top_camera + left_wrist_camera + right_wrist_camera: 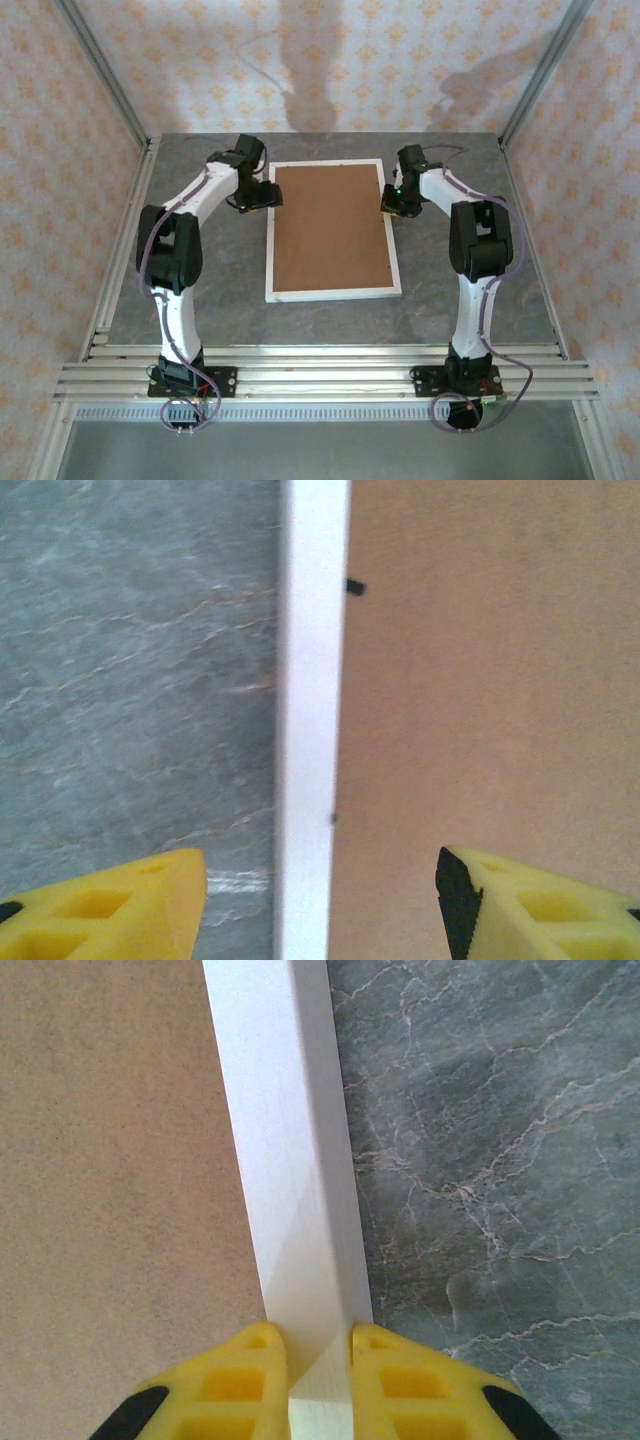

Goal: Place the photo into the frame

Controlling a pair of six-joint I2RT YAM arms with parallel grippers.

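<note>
The white frame (pixel 332 293) lies flat in the middle of the table with a brown backing board (pixel 330 225) inside it. The photo is hidden. My left gripper (pixel 258 195) hovers at the frame's left rail near the far corner. In the left wrist view it (pixel 320 880) is open, with one yellow finger (pixel 120 910) over the table, the other over the board (pixel 480 680), and the rail (pixel 312 730) between them untouched. My right gripper (pixel 392 200) is at the right rail. In the right wrist view it (pixel 318 1345) is shut on that rail (pixel 290 1160), both fingers pressed against its sides.
The grey marbled tabletop (pixel 200 300) surrounds the frame on all sides. Metal posts (pixel 105 75) and patterned walls close in the back and sides. A small black tab (pixel 355 586) sits at the board's edge by the left rail.
</note>
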